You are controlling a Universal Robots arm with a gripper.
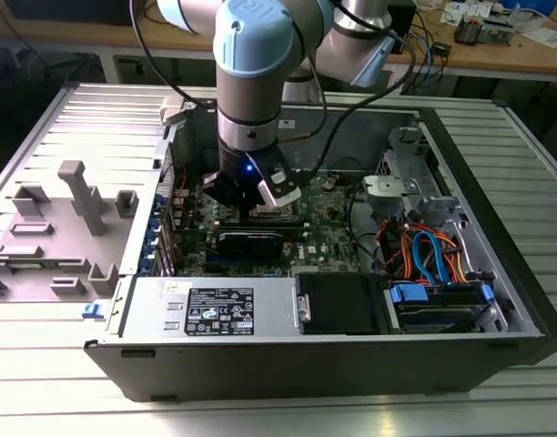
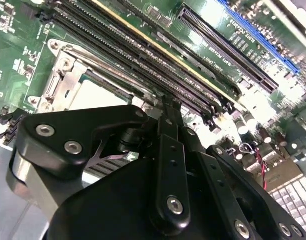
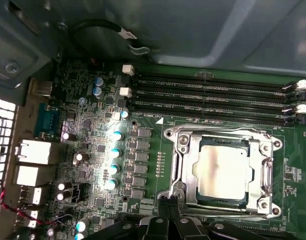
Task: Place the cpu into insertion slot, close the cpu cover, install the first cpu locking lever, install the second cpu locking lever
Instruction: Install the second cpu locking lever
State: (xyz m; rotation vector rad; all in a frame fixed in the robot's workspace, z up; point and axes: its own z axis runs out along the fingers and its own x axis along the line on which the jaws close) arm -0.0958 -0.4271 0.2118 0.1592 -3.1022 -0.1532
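In the first wrist view the cpu [image 3: 222, 170], a dull grey-tan square, lies in the insertion slot [image 3: 174, 135] on the green board. The silver cpu cover [image 3: 218, 139] lies flat over it, and the chip shows through its window. My gripper [image 3: 169, 202] sits at one corner of the socket with its black fingers drawn together and nothing visible between them. The second wrist view shows the same shut gripper [image 2: 168, 107] beside the cpu [image 2: 95, 95] and the cover's metal frame [image 2: 63, 75]. In the exterior view the gripper [image 1: 260, 202] hangs low over the board inside the open computer case.
Long black memory slots [image 3: 213, 95] run alongside the socket. Upright capacitors [image 3: 113, 150] stand on its other side. The power supply [image 1: 210, 309] and a drive bay with coloured cables [image 1: 433, 255] flank the board. Grey plastic fixtures [image 1: 78, 196] sit outside the case on the exterior view's left.
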